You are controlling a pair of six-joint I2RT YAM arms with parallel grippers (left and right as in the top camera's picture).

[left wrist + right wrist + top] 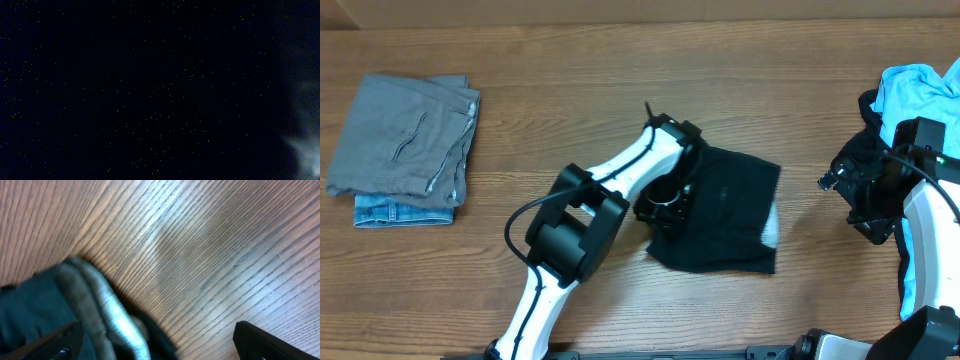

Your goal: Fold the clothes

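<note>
mid-fold: left pincer [665, 200] together on crumpled black fabric garment [730, 215]; right pincer [850, 200] apart, empty. next: likely carry edge across.

A brown wooden table [580, 100] with fine grain is filling the overhead view. A paler tan strip [620, 8] is running along its far edge. Soft light is glancing off the wood.

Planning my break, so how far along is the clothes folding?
Done: grey piece folded on the denim piece, far left. In hand: left end effector down on the black garment, centre. Left: light blue T-shirt heaped at the right edge.
</note>
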